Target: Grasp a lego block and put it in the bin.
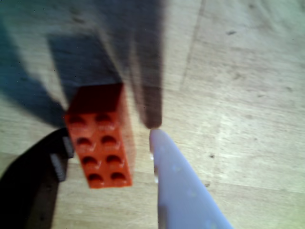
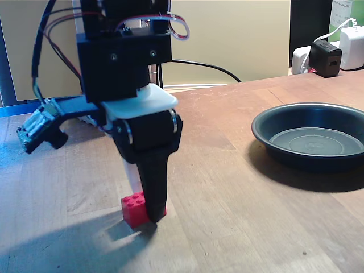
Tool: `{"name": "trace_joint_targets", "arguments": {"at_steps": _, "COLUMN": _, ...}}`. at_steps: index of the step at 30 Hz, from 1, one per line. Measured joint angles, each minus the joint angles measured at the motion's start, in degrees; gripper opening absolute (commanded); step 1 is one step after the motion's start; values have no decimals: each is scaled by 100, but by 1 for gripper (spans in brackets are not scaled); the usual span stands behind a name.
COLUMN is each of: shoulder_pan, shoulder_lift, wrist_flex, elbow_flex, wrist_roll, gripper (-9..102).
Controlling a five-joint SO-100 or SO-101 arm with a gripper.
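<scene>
**End effector straddling the brick, dish waiting empty**

While the lego block sits flat on the wooden surface, studs up, the end effector has its two fingers set down on either side of it. In the wrist view the dark finger lies against the brick's left flank and the pale finger stands just off its right flank, with a sliver of wood showing between. That puts the jaws part open, bracketing the brick but, by my reading, not yet pinching it; the block rests on the surface rather than hanging. The fixed view shows the dark finger reaching down in front of the brick, which suits a squeeze across its narrow width, the easier way to hold so small a piece.

The bin stands well apart, to the right in the fixed view, nearer the wall. Its flat bottom is bare: nothing lies inside it.
</scene>
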Motion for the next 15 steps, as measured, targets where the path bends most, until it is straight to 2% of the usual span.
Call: {"name": "trace_joint_targets", "arguments": {"at_steps": 15, "shoulder_pan": -44, "shoulder_lift": 0, "wrist_flex": 9, "elbow_flex": 0, "wrist_roll": 0, "gripper": 2}}
